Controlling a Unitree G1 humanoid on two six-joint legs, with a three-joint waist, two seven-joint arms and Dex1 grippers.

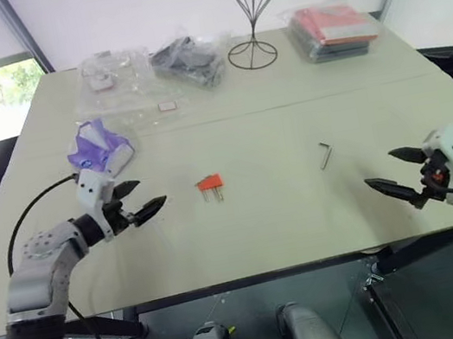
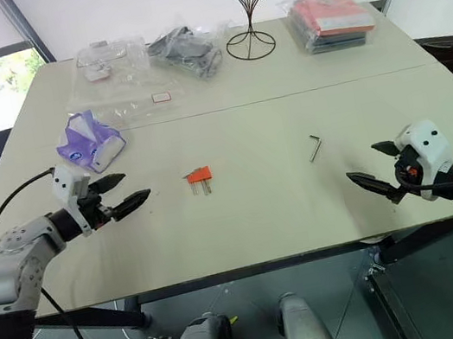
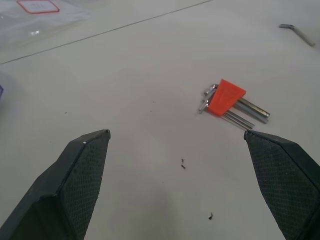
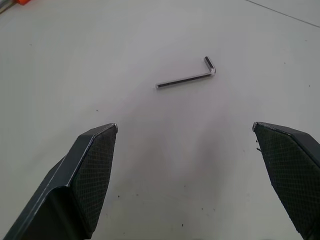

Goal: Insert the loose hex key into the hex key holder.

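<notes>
On the pale, matte worktop [image 1: 264,233], the left gripper [image 1: 137,199] hovers with its two black, cross-hatched jaws spread wide and empty, just left of the one hex key holder [image 1: 210,183], a small orange-red plastic wedge with thin metal keys sticking out. Right of it, well apart, lies the single loose hex key [image 1: 325,154], a thin grey L-shaped rod lying flat. Farthest right, the right gripper [image 1: 398,172] hangs near it, jaws likewise released and grasping nothing.

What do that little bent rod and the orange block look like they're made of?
The loose hex key looks like bare grey metal, with a dull sheen along its edge. The hex key holder looks like matte orange-red plastic, evenly coloured, with shiny metal keys sticking out.
</notes>
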